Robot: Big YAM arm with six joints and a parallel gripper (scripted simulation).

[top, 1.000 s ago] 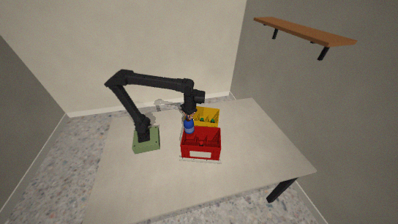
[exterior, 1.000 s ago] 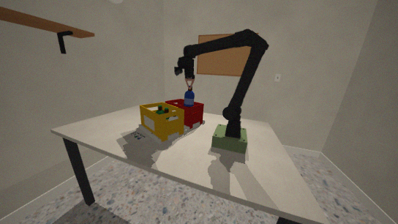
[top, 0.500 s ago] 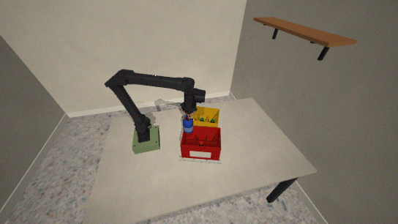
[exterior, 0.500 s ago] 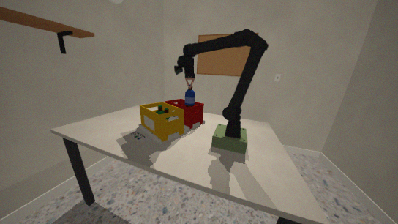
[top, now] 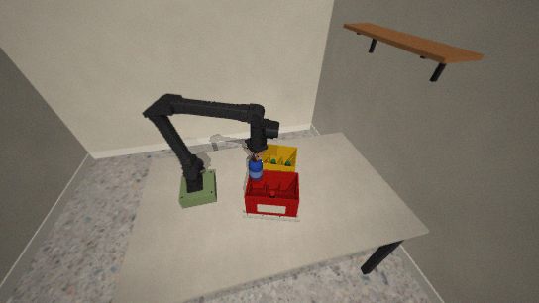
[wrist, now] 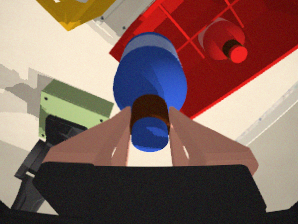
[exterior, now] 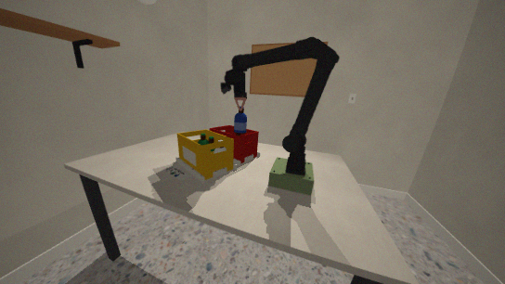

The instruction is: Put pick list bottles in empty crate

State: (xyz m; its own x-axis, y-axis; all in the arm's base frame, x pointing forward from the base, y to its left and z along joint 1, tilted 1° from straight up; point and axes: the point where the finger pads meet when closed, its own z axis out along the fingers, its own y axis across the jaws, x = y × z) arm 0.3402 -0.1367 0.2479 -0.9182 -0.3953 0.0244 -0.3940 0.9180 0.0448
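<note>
Grasping the blue bottle [top: 256,169] [exterior: 240,123] [wrist: 150,75] by its neck with the claw [top: 256,155] [exterior: 240,108] [wrist: 149,113], upright, up by the red crate [top: 271,207] [exterior: 248,146] [wrist: 200,95]. Seeing one red bottle [top: 271,194] [wrist: 223,41] inside the red crate. Seeing green-topped bottles [top: 287,163] [exterior: 211,139] in the yellow crate [top: 280,167] [exterior: 209,157] [wrist: 75,19], just beside the red one on the surface [top: 198,248] [exterior: 223,204] [wrist: 30,45].

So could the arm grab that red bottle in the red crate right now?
Probably not yet: its gripper is shut on the blue bottle. Otherwise, the red bottle's cap looks uncovered from above.
</note>
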